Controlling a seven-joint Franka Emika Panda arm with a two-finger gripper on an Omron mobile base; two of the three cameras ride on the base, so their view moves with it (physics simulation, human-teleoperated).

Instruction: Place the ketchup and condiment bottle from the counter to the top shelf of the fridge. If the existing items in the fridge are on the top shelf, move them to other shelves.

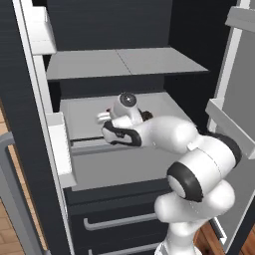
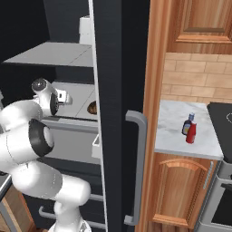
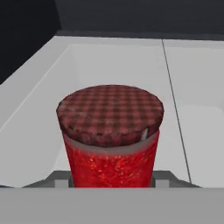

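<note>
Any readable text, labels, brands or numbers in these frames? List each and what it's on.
No text reads anywhere.
Condiment bottle on the counter: blue-white label, too small and blurred to read.
Ketchup: no lettering visible.
Red can between the end effector's fingers: checkered lid, no words.

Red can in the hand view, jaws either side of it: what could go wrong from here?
1. The red can sits between the gripper fingers, low on its body; lifting it may tip it.
2. The brown lumpy item lies close by on the same shelf; a swing could knock it.
3. The ketchup and the condiment bottle stand touching on the counter; picking one may topple the other.
</note>
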